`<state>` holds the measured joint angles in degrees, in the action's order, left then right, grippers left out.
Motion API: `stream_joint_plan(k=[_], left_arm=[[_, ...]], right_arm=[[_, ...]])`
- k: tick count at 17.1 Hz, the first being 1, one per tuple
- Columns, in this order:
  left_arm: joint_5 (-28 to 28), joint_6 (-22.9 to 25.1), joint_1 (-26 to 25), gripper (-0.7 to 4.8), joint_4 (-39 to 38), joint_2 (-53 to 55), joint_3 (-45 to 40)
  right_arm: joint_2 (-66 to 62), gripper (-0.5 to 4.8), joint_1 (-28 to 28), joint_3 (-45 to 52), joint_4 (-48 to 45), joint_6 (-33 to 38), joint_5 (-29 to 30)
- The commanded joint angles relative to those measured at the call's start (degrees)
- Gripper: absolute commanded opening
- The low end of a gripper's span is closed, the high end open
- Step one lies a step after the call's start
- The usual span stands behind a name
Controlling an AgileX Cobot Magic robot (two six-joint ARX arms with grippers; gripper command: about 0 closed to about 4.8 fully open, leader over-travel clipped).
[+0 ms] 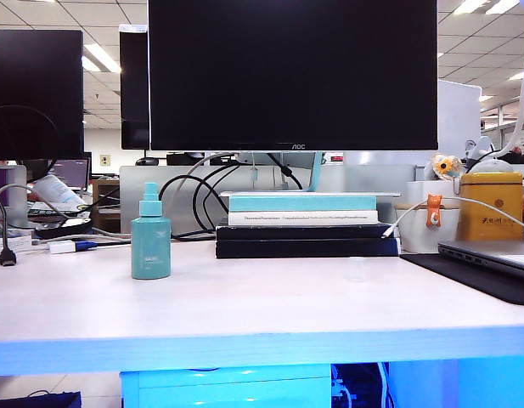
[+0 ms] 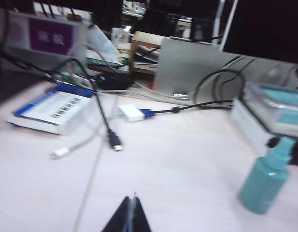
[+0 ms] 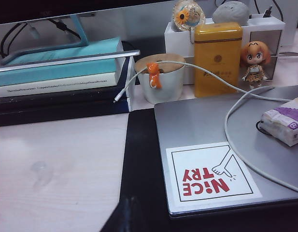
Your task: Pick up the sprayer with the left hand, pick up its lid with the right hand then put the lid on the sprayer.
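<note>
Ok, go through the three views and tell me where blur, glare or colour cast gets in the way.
Exterior view: sharp, but a blue cast tints the table edge, and the lid barely shows against the white top. Left wrist view: soft and smeared; the sprayer is blurred, and the shut left gripper is a dark wedge. Right wrist view: clearest; the lid is only a faint glint, the right gripper dark, shut.

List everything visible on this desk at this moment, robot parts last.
sprayer: 1, teal, upright, desk left.
lid: 1, clear, desk right of centre.
monitor: 1, black, behind the books.
books: 1 stack, teal, white, black, under the monitor.
cup: 1, white, right of the books.
tin: 1, yellow, far right.
laptop: 1, grey, closed, right.
left pincer: shut, empty, left wrist view.
right pincer: shut, empty, right wrist view.
</note>
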<state>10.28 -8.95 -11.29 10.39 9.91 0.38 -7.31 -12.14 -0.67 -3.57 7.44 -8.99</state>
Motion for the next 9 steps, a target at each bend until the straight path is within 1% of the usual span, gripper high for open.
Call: stream_joint_plan(k=[1, 2, 4, 5, 6, 8, 9], left_arm=[[3.89, -0.48, 0.02, -0.05, -0.31, 0.09, 2.51], [3.89, 0.35, 0.02, -0.06, -0.92, 0.09, 2.97], [3.87, -0.17, 0.02, -0.06, -0.66, 0.11, 5.35], [3.21, -1.84, -0.20, -0.06, 0.15, 0.26, 7.87], [2.27, -2.23, -0.26, -0.06, 0.44, 1.44, 10.47], [4.15, -2.10, -0.26, -0.06, 0.52, 5.29, 16.52], [6.78, -1.55, -0.26, -0.06, 0.76, 8.57, 20.04]], right_arm=[[-0.09, -0.06, 0.02, 0.11, -0.50, -0.20, -1.42], [-0.09, -0.06, 0.02, 0.11, 0.22, -0.20, -1.40], [-0.17, -0.06, -0.02, -2.25, 1.03, -0.20, -1.99], [-0.24, -0.06, 0.00, -4.68, 2.97, -0.11, -4.83], [-0.26, -0.06, 0.00, -5.62, 3.26, 0.11, -6.38], [-0.28, -0.06, 0.00, -6.86, 0.59, 1.97, -10.03], [-0.46, -0.06, 0.00, -7.37, -2.82, 3.13, -10.38]])
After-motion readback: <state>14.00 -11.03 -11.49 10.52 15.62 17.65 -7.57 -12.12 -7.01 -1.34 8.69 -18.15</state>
